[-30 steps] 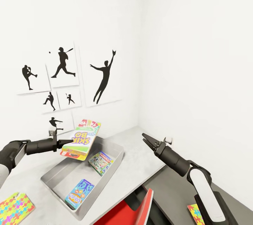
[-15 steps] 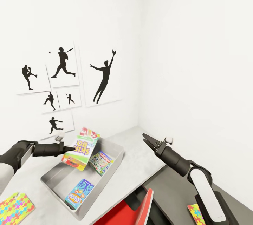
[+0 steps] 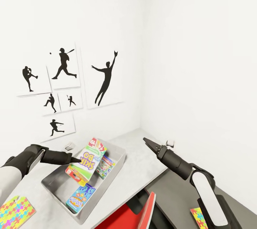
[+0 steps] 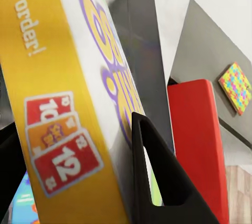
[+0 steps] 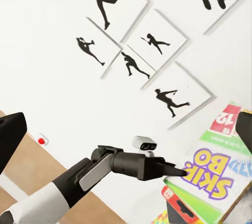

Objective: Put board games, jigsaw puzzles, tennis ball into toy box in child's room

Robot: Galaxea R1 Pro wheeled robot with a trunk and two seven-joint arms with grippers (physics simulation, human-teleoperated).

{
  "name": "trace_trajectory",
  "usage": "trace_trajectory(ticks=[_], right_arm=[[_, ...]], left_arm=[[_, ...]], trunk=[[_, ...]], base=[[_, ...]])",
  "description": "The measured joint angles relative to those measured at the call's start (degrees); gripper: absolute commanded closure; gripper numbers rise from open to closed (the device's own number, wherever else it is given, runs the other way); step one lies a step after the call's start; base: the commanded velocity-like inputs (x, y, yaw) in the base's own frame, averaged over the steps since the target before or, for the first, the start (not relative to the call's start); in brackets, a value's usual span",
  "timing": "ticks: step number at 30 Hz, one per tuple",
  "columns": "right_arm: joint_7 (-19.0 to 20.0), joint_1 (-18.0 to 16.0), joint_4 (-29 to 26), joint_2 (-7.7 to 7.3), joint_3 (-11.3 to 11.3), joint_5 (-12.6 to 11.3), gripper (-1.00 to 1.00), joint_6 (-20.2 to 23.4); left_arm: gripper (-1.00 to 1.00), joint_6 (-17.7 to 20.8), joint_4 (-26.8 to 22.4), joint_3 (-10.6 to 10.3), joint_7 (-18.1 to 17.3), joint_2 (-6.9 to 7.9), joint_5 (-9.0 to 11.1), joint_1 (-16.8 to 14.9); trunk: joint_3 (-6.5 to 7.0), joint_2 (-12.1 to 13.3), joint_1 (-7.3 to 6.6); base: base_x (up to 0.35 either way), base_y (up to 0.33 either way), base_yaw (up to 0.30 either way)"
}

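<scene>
1. Currently the yellow-green board game (image 3: 86,163), printed with purple "SKIP BO" lettering, is held tilted above the toy box (image 3: 57,180), its lower end down among the tray walls.
2. Left claw (image 3: 77,159): clamped on the edge of that board game; in the left wrist view one dark finger (image 4: 157,177) presses flat against the printed face.
3. Toy box contents: the Monopoly game (image 3: 105,166) leans against the far wall, partly behind the held box; the blue game (image 3: 79,195) lies flat near the front corner.
4. Toy box location: on the white-grey bench (image 3: 142,161), near the room corner.
5. Jigsaw puzzle (image 3: 14,210): flat on the bench, well apart from the toy box.
6. Second jigsaw puzzle (image 3: 198,217): apparently on a lower dark surface, beside the right arm.
7. Right claw (image 3: 145,140): raised above the bench, jaws wide open, gripping nothing.
</scene>
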Motion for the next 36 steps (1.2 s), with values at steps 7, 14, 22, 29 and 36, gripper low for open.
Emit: trace_trajectory(ticks=[7, 14, 22, 29, 36], right_arm=[[0.0, 0.0, 0.0, 0.0, 0.0, 0.8, -1.0, -0.1], [0.0, 0.0, 0.0, 0.0, 0.0, 0.9, -1.0, -0.1], [0.0, 0.0, 0.1, 0.0, 0.0, 0.9, -1.0, -0.1], [0.0, 0.0, 0.0, 0.0, 0.0, 0.9, -1.0, -0.1], [0.1, 0.0, 0.0, 0.0, 0.0, 0.9, -1.0, -0.1]], left_arm=[[1.0, -0.3, 0.2, -0.2, 0.1, 0.04, -0.1, 0.1], [1.0, -1.5, 0.2, -0.3, -0.3, 0.15, -3.1, 0.3], [1.0, -3.9, 0.2, -0.3, -0.7, 0.3, -3.9, 0.3], [1.0, -5.5, 0.2, -0.3, -0.8, 0.18, -3.9, 0.3], [1.0, -5.8, 0.2, -0.3, -1.3, 0.09, -3.9, 0.3]], trunk=[[0.0, 0.0, 0.0], [0.0, 0.0, 0.0], [0.0, 0.0, 0.0], [0.0, 0.0, 0.0], [0.0, 0.0, 0.0]], base=[[0.0, 0.0, 0.0], [0.0, 0.0, 0.0], [0.0, 0.0, 0.0], [0.0, 0.0, 0.0], [0.0, 0.0, 0.0]])
